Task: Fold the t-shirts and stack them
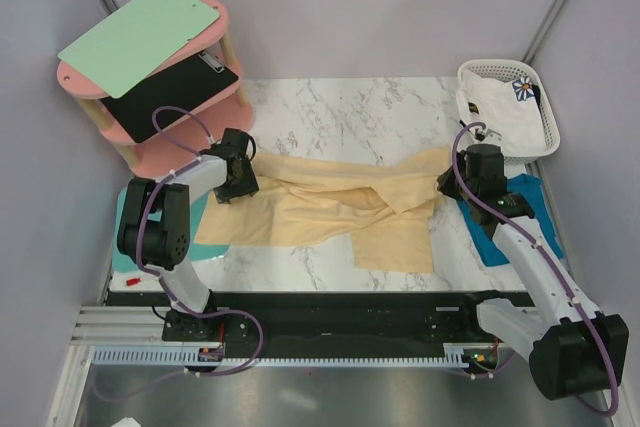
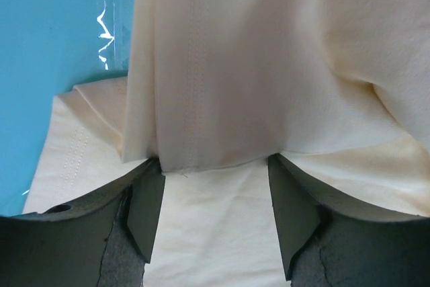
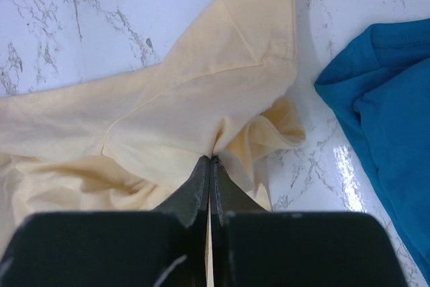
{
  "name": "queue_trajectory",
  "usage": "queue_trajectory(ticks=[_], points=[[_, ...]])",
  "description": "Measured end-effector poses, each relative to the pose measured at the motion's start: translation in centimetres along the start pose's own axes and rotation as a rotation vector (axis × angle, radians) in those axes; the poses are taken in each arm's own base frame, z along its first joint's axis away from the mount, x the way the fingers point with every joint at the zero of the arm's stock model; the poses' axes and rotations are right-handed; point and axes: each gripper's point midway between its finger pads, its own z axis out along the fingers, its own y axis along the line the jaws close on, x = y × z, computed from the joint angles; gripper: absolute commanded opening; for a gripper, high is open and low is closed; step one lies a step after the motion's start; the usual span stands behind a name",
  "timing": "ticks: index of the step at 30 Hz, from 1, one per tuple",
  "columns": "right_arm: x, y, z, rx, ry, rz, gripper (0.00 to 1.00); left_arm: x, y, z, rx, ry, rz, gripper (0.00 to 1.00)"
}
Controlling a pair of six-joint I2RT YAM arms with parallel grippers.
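Observation:
The large pale yellow t-shirt lies crumpled and stretched across the marble table. My left gripper is at its left end, open. In the left wrist view the gripper has its jaws wide apart with a hemmed fold of the yellow shirt between the tips. My right gripper is at the shirt's right end. In the right wrist view it is shut on a pinched fold of the yellow cloth. The teal-blue t-shirt lies at the right under my right arm and also shows in the right wrist view. The white flower-print t-shirt is in the basket.
A white lattice basket stands at the back right. A pink two-tier shelf at the back left carries a pale green board and a black clipboard. A turquoise board lies under my left arm, also in the left wrist view.

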Motion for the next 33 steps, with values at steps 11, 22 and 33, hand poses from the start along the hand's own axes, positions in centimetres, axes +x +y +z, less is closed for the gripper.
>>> queue_trajectory(ticks=[11, 22, 33], points=[[0.8, -0.5, 0.3, 0.026, 0.035, -0.006, 0.0, 0.2, 1.2, -0.6, -0.038, -0.035, -0.011, 0.71], [1.3, -0.7, 0.7, 0.032, 0.059, -0.01, 0.0, -1.1, 1.3, -1.9, -0.021, -0.108, -0.053, 0.72], [1.8, -0.5, 1.0, 0.02, 0.083, -0.017, 0.0, -0.7, 0.6, -0.8, -0.007, -0.082, -0.069, 0.7]])
